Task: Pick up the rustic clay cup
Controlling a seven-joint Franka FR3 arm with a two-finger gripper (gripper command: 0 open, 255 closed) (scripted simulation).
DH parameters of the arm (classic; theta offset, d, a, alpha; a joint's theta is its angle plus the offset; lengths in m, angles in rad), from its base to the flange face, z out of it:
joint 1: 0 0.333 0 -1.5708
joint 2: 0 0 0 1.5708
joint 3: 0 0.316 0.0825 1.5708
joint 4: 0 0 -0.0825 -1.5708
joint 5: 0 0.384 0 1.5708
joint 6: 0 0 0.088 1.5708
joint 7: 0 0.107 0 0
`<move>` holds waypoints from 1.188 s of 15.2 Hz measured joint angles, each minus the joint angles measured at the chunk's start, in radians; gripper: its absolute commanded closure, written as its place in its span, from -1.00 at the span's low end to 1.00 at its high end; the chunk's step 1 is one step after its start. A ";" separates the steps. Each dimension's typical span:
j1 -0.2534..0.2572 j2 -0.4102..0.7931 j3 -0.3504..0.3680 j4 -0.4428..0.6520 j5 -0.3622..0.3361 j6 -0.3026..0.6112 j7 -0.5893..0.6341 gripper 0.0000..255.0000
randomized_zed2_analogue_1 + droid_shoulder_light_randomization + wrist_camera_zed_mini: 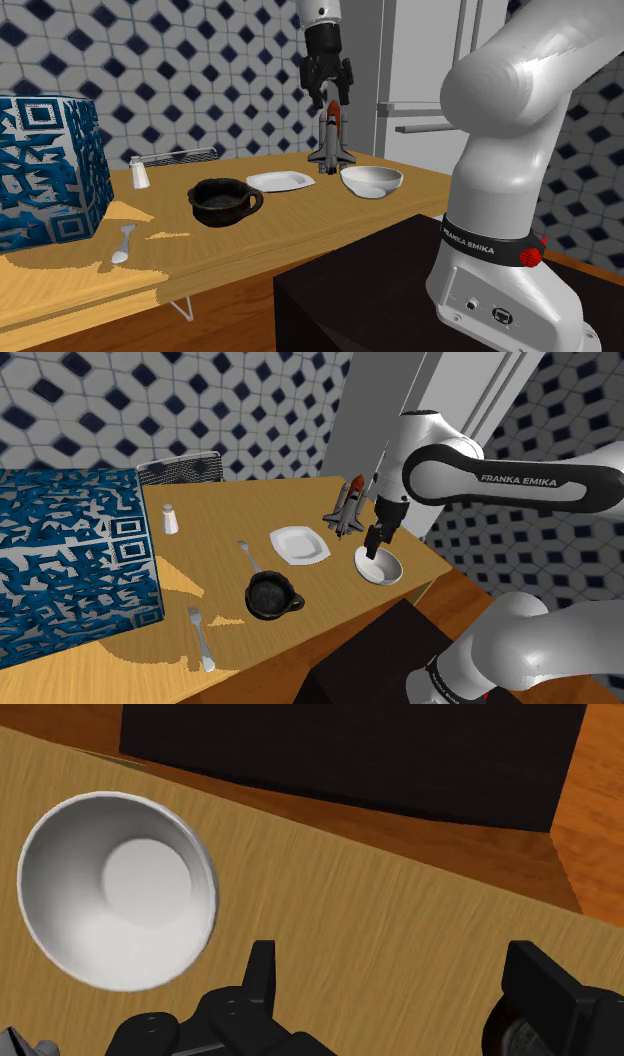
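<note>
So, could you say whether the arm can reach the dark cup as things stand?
Probably yes: the dark cup stands uncovered, its top free, and the open fingers hover near the white bowl.

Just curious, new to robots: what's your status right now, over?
Gripper open, empty, high beside white bowl. Dark cup sits free on table. Nothing covering it.

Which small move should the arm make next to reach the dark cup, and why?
Probably shift the tool toward the shoulder view's left, until it is above the dark cup. The tool is open and holds nothing. It hangs above the table by the white bowl, and the cup stands well apart from it.
</note>
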 measured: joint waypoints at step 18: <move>0.066 0.592 0.149 0.118 0.042 0.585 0.198 -1.00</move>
